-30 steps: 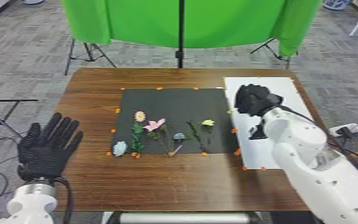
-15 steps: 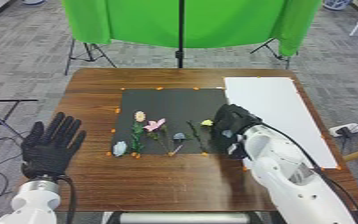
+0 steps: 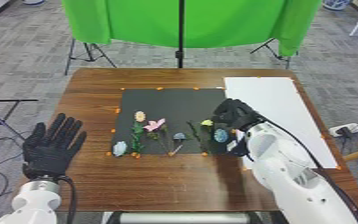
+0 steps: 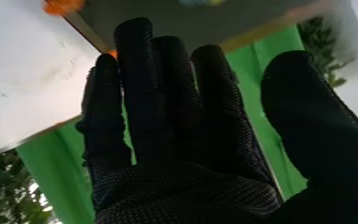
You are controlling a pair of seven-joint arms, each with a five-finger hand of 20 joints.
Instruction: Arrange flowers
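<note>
Brown wood makes the tabletop. Close by, the left hand is open and empty near the left edge. A pale blue flower is at the near left corner of the black mat. Farther on, a bright blue flower is near the mat's right edge. A yellow flower, a pink flower and a peach flower come next. The right hand is over the mat's right edge, fingers straight, thumb apart, holding nothing. Behind hangs green cloth.
</note>
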